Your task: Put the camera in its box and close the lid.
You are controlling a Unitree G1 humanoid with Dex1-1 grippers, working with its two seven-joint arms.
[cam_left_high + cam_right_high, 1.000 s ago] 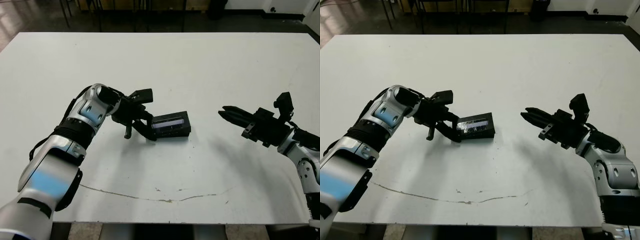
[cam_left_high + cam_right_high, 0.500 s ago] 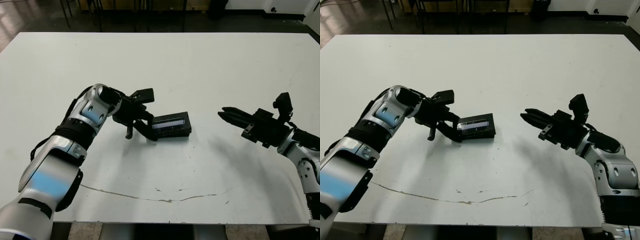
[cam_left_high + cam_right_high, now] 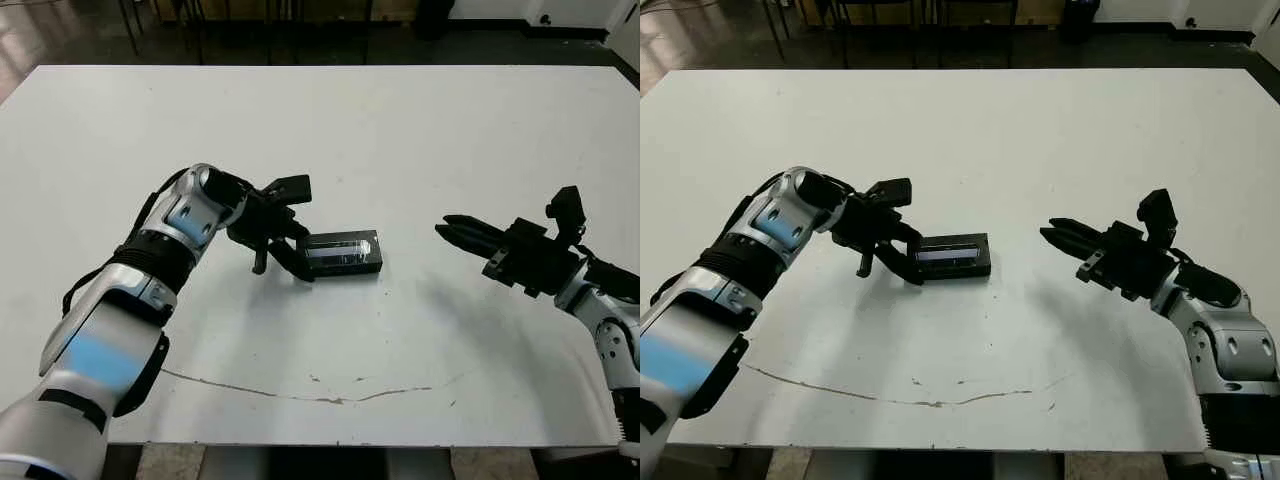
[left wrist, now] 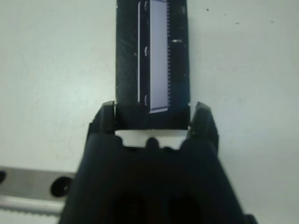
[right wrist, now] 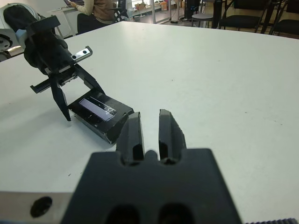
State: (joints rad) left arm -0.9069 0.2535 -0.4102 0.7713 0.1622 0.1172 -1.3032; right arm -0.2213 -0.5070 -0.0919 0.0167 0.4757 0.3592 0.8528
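Looking down from the head views, the box (image 3: 343,254) lies flat near the middle of the white table (image 3: 420,140), its lid (image 3: 952,250) on top, and the left gripper (image 3: 293,262) straddles its left end with fingers spread. Seen from the left wrist, both fingertips (image 4: 107,116) flank the box's near end without clearly pressing it. From the right wrist, the right gripper (image 5: 149,130) hangs well apart from the box, its fingers nearly together around nothing.

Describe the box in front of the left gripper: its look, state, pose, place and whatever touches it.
The box is a small, flat, black rectangle lying on the white table, closed by a lid with a glossy pale window strip. The left gripper straddles its near short end, one black finger at each side; actual contact can't be confirmed. The right gripper points at it from a distance, apart.
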